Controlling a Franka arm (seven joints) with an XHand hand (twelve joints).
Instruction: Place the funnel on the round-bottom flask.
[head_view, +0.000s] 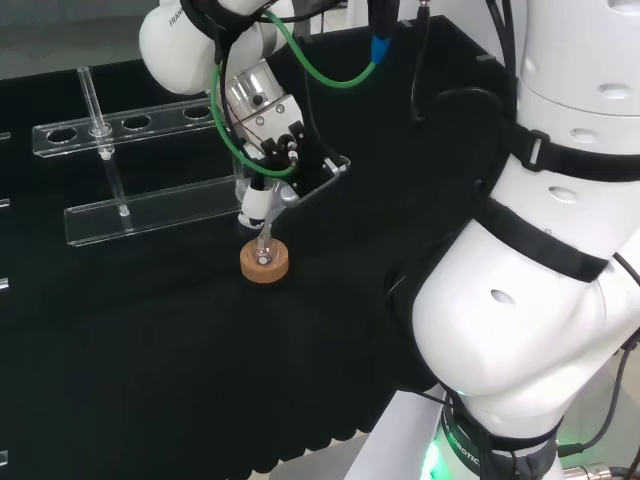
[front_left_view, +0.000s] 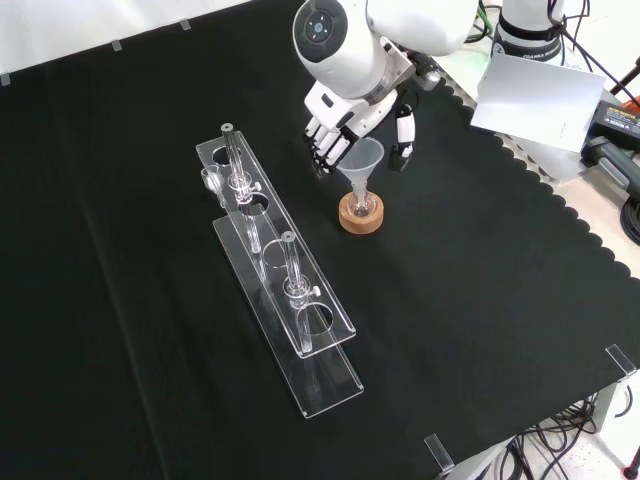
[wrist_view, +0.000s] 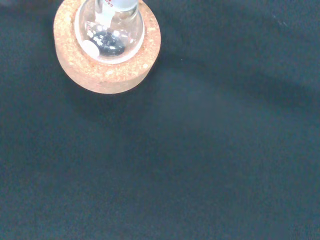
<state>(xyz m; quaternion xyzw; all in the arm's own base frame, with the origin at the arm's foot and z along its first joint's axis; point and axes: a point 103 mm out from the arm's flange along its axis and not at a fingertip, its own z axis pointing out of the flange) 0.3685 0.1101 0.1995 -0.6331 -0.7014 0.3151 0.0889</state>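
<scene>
A black cloth covers the counter (front_left_view: 480, 300). In the front view a clear rack (front_left_view: 285, 290) lies left of centre, holding 2 glass tubes. Right of it, a cork ring (front_left_view: 361, 214) carries the round-bottom flask (wrist_view: 109, 27). The funnel (front_left_view: 364, 165) stands upright with its stem in the flask's neck. The hand (front_left_view: 335, 135) hovers just behind, fingers and thumb spread either side of the funnel's cone.

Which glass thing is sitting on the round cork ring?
The round-bottom flask sits on the cork ring, with the funnel standing in its neck just below the hand. The other glass pieces, thin tubes, stand in the clear rack instead.
</scene>
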